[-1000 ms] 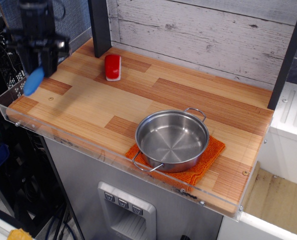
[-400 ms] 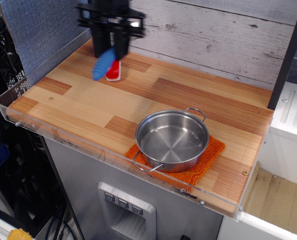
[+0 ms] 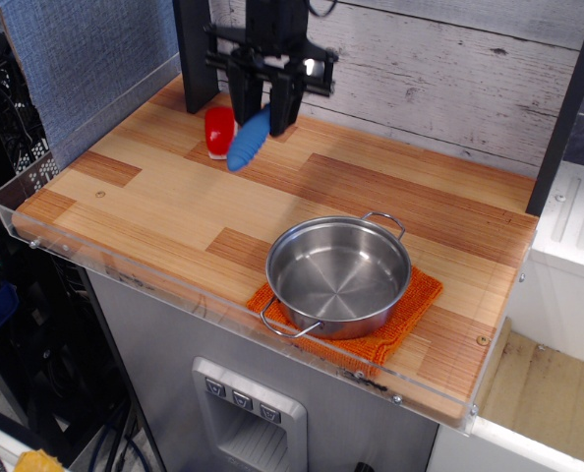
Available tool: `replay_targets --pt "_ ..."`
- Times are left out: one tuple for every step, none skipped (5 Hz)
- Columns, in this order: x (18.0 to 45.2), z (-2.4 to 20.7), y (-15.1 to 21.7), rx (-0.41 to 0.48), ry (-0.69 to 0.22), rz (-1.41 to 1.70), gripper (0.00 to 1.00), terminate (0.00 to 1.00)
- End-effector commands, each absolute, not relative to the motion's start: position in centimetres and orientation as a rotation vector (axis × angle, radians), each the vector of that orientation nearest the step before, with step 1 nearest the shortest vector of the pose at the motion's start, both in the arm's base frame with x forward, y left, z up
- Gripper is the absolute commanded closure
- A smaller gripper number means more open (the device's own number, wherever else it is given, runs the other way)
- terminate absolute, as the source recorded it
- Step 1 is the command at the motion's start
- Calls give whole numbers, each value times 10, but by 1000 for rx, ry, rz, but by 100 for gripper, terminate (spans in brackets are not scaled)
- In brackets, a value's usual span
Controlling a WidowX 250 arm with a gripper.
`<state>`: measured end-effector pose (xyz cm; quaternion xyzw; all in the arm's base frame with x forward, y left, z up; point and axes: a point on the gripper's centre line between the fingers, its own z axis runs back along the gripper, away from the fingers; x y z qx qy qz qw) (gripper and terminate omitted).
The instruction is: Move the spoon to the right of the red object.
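Spoon: blue handle visible, hanging tilted from pincer, bowl hidden; held above surface, just at 3 o'clock of red block. Pincer: black, clamped on spoon's upper end. Red block: lying on surface near back wall. Steel pot: on orange cloth, 5 o'clock of spoon, well apart.

Wood, steel, plastic and cloth

The tabletop is striped, matt wood laminate edged in clear plastic; the pot is shiny brushed metal on a rough orange knitted cloth. The spoon shows a blue plastic handle, the red object looks smooth, and the tool is matt black.
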<state>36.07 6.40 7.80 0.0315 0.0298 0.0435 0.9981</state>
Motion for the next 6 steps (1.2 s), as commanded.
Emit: replay_targets --pt "378 66 74 71 -11 160 100 0" --pt "380 60 70 61 -3 154 100 0" --pt "379 52 59 49 20 132 100 0" --pt "379 39 60 51 48 120 100 0" --pt "383 27 64 74 76 88 100 0" --pt "387 24 67 86 78 56 100 0"
